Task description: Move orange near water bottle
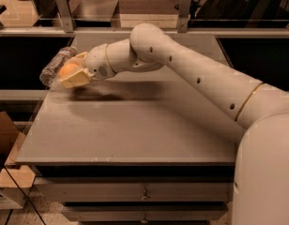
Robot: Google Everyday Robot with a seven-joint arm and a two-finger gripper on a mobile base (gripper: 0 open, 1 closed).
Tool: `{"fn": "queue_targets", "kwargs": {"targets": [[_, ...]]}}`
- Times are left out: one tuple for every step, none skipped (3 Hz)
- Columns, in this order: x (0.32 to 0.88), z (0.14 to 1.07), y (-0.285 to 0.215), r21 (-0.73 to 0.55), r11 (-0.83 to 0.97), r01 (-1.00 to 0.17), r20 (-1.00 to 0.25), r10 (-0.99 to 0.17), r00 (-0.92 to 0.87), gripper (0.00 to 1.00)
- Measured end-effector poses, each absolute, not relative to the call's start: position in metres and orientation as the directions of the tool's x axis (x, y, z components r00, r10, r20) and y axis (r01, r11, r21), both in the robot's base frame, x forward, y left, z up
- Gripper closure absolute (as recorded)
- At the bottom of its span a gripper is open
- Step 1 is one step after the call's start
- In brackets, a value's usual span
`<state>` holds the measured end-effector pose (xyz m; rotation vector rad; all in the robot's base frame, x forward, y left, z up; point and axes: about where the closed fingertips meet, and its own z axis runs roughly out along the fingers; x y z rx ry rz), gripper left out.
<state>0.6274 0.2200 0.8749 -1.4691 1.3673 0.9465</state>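
Robotics lab or test area. Indicators: a white robot arm [196, 78] reaches over a plain grey worktop [135, 130] with drawers [144, 193] below. Its hand [72, 75] is at the far left corner, opening around an orange [68, 69]. Metal posts [63, 6] stand behind. A cardboard box [3, 130] sits on the floor.
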Motion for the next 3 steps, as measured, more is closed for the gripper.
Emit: {"fn": "queue_targets", "kwargs": {"targets": [[0.6398,0.8709,0.2242,-0.111,0.037,-0.993,-0.944,-0.317,0.094,0.13],[0.6493,0.8754,0.2202,-0.125,0.065,-0.99,-0.945,-0.311,0.099,0.0],[0.6496,0.8756,0.2203,-0.126,0.066,-0.99,-0.945,-0.311,0.1,0.0]]}}
